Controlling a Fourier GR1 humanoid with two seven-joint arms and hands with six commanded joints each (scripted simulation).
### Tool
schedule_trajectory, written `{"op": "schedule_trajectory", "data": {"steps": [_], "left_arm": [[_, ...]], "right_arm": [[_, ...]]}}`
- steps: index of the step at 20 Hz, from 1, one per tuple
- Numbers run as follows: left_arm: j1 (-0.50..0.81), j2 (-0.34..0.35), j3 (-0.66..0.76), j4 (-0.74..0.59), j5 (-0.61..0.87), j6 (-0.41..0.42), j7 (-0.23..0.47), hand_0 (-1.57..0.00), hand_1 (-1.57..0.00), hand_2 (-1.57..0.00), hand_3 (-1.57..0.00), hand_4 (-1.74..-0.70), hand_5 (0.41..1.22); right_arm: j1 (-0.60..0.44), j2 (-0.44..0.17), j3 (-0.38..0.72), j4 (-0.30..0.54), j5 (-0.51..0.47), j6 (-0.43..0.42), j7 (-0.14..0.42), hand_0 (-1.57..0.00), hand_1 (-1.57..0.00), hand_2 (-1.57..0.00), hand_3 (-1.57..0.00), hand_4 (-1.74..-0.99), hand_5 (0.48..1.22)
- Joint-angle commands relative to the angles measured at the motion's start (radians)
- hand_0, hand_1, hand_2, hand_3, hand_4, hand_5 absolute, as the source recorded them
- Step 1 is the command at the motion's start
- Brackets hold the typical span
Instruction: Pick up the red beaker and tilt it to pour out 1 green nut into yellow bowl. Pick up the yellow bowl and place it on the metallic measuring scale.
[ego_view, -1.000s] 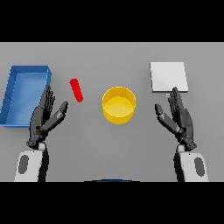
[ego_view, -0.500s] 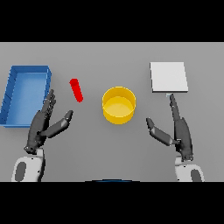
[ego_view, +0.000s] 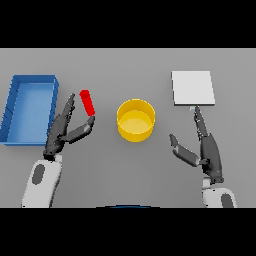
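Red beaker (ego_view: 87, 102); yellow bowl (ego_view: 135, 120); blue tray (ego_view: 29, 108); pale grey scale (ego_view: 193, 88); grey table (ego_view: 130, 65); dark hands.

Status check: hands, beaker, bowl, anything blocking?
Left hand open beside small red beaker, no grip. Right hand open below flat metallic scale. Round yellow bowl mid-table. Path unobstructed.

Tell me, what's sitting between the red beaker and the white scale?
The yellow bowl sits between the red beaker and the scale, seen in the head view.
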Motion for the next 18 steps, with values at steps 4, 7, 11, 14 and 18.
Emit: {"op": "schedule_trajectory", "data": {"steps": [4, 7, 11, 14, 18], "left_arm": [[-0.105, -0.003, 0.031, 0.133, 0.005, 0.006, -0.038, 0.00, 0.00, 0.00, 0.00, -1.26, 0.668], [-0.153, 0.003, 0.050, 0.206, 0.008, 0.005, -0.076, 0.00, 0.00, 0.00, 0.00, -1.28, 0.680], [-0.231, 0.002, 0.065, 0.287, 0.004, 0.009, -0.071, 0.00, 0.00, 0.00, 0.00, -1.30, 0.689], [-0.267, -0.010, 0.064, 0.339, -0.010, 0.024, -0.091, 0.00, 0.00, 0.00, 0.00, -1.29, 0.686], [-0.324, -0.009, 0.086, 0.414, -0.006, 0.028, -0.094, 0.00, 0.00, 0.00, 0.00, -1.29, 0.683]], "right_arm": [[-0.013, 0.002, -0.002, 0.022, 0.008, -0.007, 0.007, 0.00, 0.00, 0.00, 0.00, -1.278, 0.634], [0.005, -0.007, 0.001, 0.009, 0.012, -0.001, -0.004, 0.00, 0.00, 0.00, 0.00, -1.267, 0.635], [-0.005, -0.010, -0.011, 0.001, -0.005, 0.002, 0.011, 0.00, 0.00, 0.00, 0.00, -1.270, 0.642], [-0.004, -0.014, -0.015, 0.020, -0.003, 0.001, -0.003, 0.00, 0.00, 0.00, 0.00, -1.267, 0.644], [0.000, -0.011, -0.022, 0.028, -0.013, 0.000, -0.006, 0.00, 0.00, 0.00, 0.00, -1.265, 0.638]]}}
